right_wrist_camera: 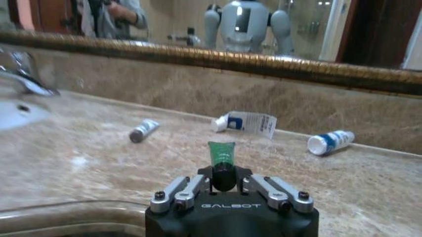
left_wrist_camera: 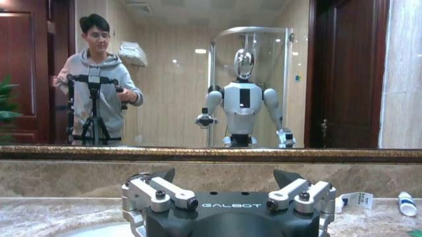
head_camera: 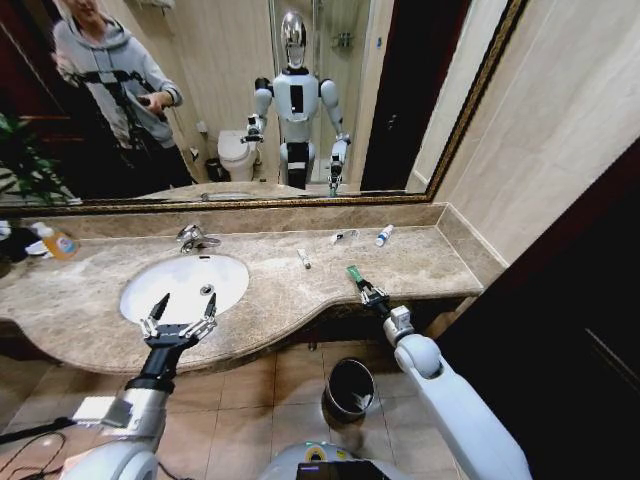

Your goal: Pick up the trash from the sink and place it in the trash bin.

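Brown marble worktop (head_camera: pixel 290 285) below a wide mirror. Green tube (right_wrist_camera: pixel 222 153) pinched in right pincer (head_camera: pixel 368 292), over worktop right of white sink (head_camera: pixel 185 282). Small white tube (head_camera: pixel 303 258), flattened white tube and blue-banded white tube lying behind. Left pincer (head_camera: pixel 178 320) spread above sink's front rim. Black trash bin (head_camera: pixel 349 387) on floor below.

Three white tubes (head_camera: pixel 303 258), one bin (head_camera: pixel 349 388)
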Robot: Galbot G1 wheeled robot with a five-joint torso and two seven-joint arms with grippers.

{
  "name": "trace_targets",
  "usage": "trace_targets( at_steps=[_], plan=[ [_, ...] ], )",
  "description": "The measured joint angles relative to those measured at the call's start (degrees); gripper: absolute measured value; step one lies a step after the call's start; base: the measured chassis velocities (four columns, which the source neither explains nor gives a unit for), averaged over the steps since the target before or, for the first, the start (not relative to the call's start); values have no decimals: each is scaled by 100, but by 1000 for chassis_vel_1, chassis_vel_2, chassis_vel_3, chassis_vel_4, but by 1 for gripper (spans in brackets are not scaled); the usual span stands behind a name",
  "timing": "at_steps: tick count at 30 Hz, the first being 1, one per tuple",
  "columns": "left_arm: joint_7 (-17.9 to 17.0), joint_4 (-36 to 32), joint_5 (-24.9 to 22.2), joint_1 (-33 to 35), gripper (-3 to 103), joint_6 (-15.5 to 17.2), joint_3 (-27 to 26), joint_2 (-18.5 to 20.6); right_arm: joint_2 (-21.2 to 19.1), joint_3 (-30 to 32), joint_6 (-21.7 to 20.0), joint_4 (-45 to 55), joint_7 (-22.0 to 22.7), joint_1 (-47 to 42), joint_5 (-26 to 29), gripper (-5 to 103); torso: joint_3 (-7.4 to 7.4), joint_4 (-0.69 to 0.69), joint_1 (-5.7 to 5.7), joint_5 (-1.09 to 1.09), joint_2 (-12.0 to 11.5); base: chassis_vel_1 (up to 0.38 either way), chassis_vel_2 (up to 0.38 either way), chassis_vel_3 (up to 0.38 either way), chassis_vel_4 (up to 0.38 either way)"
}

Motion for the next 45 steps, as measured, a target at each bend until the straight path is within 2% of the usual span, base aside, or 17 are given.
trace_targets(
  at_steps=[3,6,7,8,12,13,15,17,23,25,27,31,32,34,35,38,45],
  plan=[
    [0,0,0,0,100,0,-1,0,-84,171,233,324,-24,-426,57,20,0,0,0,2,0,0,0,0,0],
    [0,0,0,0,100,0,0,0,-157,483,785,872,26,-1396,88,20,0,0,-1,1,1,0,0,0,0],
    [0,0,0,0,100,0,0,0,-157,483,785,872,26,-1396,88,20,0,0,-1,1,1,0,0,0,0],
    [0,0,0,0,100,0,0,0,-143,522,988,977,79,-1645,63,20,-1,-1,-1,0,1,0,0,0,0],
    [0,0,0,0,100,0,0,0,-36,548,1547,1158,159,-2469,-179,20,-1,0,-1,1,1,0,0,0,0],
    [1,0,0,0,100,0,0,0,33,507,1812,1171,171,-2890,-387,20,-1,-2,-1,0,1,0,0,0,0],
    [0,0,0,0,100,0,0,0,64,485,1925,1158,151,-3041,-465,20,-1,-1,-1,1,1,0,0,0,0],
    [1,0,0,0,100,0,0,0,158,382,2308,998,55,-3415,-776,20,-1,-1,-1,-1,1,0,0,0,0],
    [0,0,0,0,100,0,0,0,278,153,2594,523,-3,-3641,-1147,20,0,0,-1,0,1,0,0,0,0],
    [0,0,0,0,100,0,0,0,370,82,2702,-79,-70,-3543,-1308,20,0,0,-1,0,1,0,0,0,0],
    [0,0,0,0,100,0,0,0,392,75,2718,-242,-89,-3492,-1337,20,0,0,-1,1,1,0,0,0,0],
    [1,0,0,0,100,0,1,0,549,-65,2584,-1583,-262,-2822,-1518,20,0,0,-1,0,1,0,0,0,0],
    [1,0,0,0,100,0,1,0,549,-65,2584,-1583,-262,-2822,-1518,20,0,0,-1,0,1,0,0,0,0],
    [1,0,0,0,100,0,0,0,662,-181,2234,-2344,-487,-2243,-1528,20,0,0,0,1,0,0,0,0,0],
    [1,0,0,0,100,0,0,0,662,-181,2234,-2344,-487,-2243,-1528,20,0,0,0,1,0,0,0,0,0],
    [0,0,0,0,100,0,0,0,898,-364,1793,-3072,-520,-1563,-1517,20,1,1,0,1,0,0,0,0,0],
    [0,0,0,0,100,0,0,0,1239,-526,1475,-4217,-659,-591,-2102,20,1,0,0,-1,0,0,0,0,0]
  ],
)
